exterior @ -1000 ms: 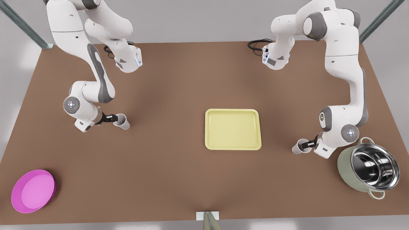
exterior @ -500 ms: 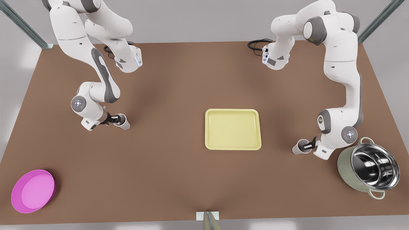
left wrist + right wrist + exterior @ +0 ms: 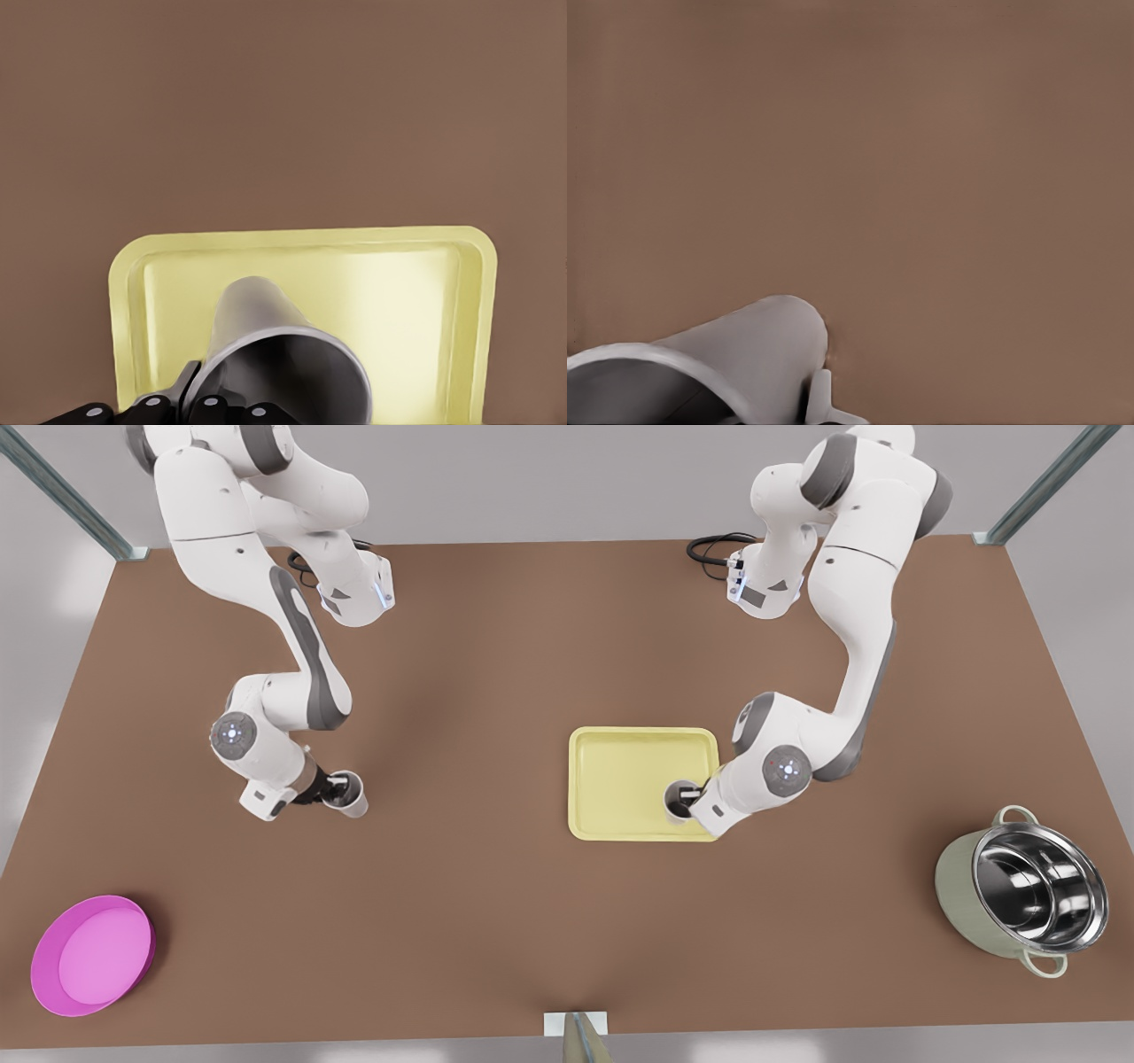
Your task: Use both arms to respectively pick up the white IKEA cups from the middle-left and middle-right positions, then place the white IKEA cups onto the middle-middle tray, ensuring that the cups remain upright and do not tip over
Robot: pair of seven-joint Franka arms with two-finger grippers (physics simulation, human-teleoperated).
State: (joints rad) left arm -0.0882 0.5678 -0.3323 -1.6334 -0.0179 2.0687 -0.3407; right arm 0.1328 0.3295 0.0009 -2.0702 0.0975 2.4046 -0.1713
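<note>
My left gripper (image 3: 689,791) belongs to the arm on the front view's right and is shut on the rim of one white IKEA cup (image 3: 679,798). The cup stands upright over the pale yellow tray (image 3: 620,779), close to the tray's near corner on the front view's right. In the left wrist view the cup (image 3: 283,350) sits in front of the tray (image 3: 416,301), with the gripper (image 3: 190,405) on its rim. My right gripper (image 3: 334,784), on the front view's left, is shut on the other white cup (image 3: 349,795), upright over bare table. The right wrist view shows that cup (image 3: 735,359) and one fingertip (image 3: 820,397).
A pale green steel-lined pot (image 3: 1023,893) stands near the front on the front view's right. A round magenta bowl (image 3: 91,955) lies at the front corner on the front view's left. Brown table (image 3: 478,691) stretches between the right gripper and the tray.
My left gripper has carried its cup from beside the pot across to the tray, toward the front view's left. My right gripper, with its cup, has shifted slightly toward the table's front edge.
</note>
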